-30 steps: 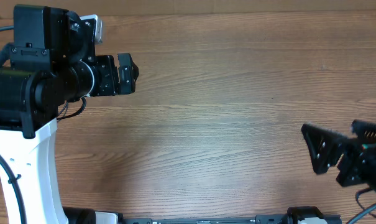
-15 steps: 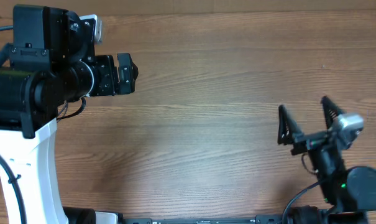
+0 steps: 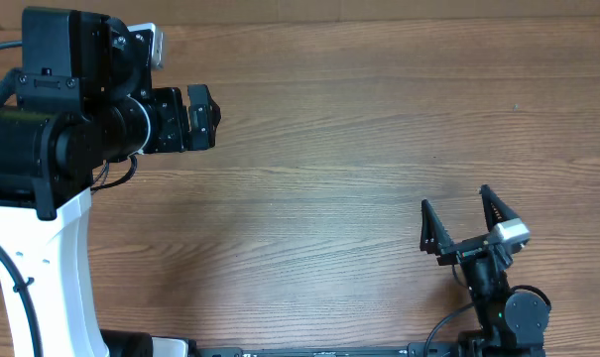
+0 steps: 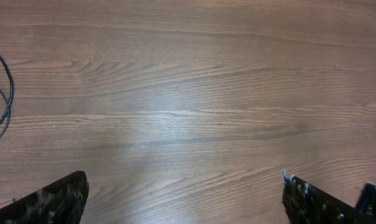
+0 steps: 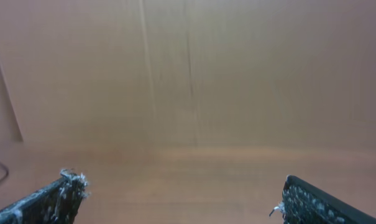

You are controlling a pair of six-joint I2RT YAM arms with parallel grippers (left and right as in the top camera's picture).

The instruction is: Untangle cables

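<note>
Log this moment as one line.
left gripper: open, empty | right gripper: open, empty | cord: thin black loop at left edge of left wrist view, untouched

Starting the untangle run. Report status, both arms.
Left gripper open, empty. Right gripper open, empty. One thin black cord at left wrist view's edge, others by both arms overhead. Nothing seen blocking.

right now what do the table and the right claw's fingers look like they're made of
Table: wood or wood-look laminate, brown, low sheen; long grain lines show. Right claw fingers: likely hard black plastic, matte, toothed edges, pale scuffing at the tips.
</note>
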